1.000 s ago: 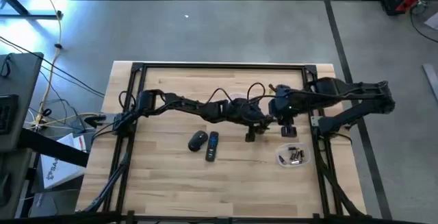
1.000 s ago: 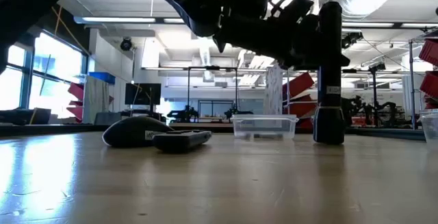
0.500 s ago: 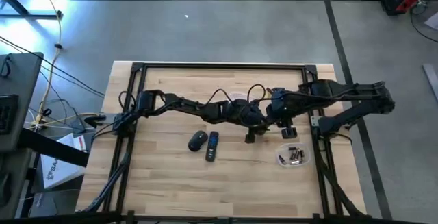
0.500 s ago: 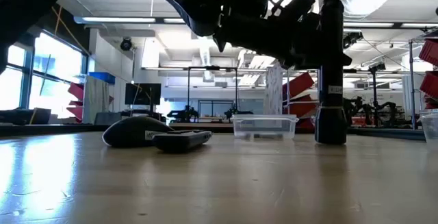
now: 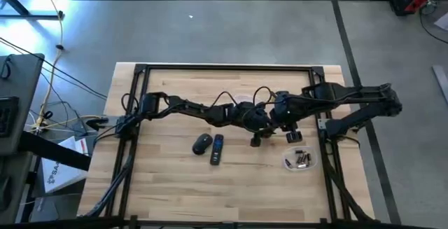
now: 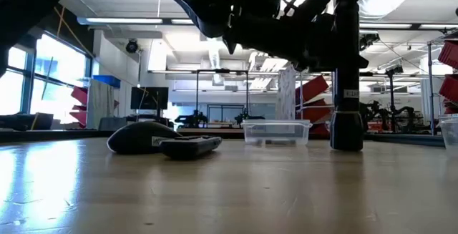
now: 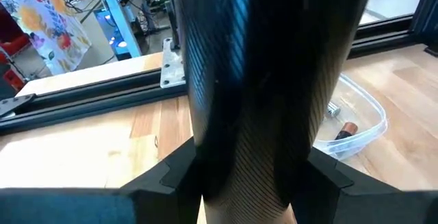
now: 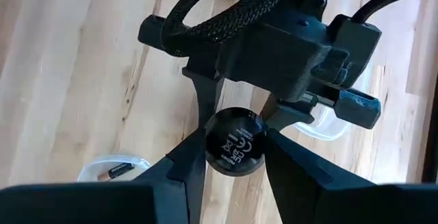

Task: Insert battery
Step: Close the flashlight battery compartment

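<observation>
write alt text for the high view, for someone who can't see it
Seen from above, two dark robot arms meet over the middle of a wooden table, the left gripper and right gripper close together. A computer mouse and a remote lie side by side nearer the front, and a clear container of batteries sits to the right.

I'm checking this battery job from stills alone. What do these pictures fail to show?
- Left hand: high view too small to tell open or shut; in the left wrist view it is closed on a black tube.
- Tray contents: half hidden by that tube; tiny from above.
- Remote battery bay: too small in the high view, edge-on in the low view.
</observation>
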Robot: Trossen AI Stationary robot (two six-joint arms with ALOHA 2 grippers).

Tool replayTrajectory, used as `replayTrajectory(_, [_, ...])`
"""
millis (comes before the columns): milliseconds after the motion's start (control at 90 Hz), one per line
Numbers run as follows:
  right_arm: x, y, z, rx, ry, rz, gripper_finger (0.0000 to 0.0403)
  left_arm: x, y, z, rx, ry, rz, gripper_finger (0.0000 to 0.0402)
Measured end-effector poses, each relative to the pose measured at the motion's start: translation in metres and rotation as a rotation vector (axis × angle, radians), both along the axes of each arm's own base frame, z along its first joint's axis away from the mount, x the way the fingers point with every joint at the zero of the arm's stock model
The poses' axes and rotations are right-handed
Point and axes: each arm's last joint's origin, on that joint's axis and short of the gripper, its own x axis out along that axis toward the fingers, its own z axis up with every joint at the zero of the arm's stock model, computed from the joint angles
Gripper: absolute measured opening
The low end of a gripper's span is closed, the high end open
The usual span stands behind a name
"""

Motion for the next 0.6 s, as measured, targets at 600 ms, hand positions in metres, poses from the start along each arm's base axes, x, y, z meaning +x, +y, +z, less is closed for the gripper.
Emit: replayTrajectory(600, [0.000, 0.000, -0.018, 0.008, 0.024, -0.033, 0.0112, 0.000, -0.001, 0.000, 0.006, -0.002, -0.003, 0.0146])
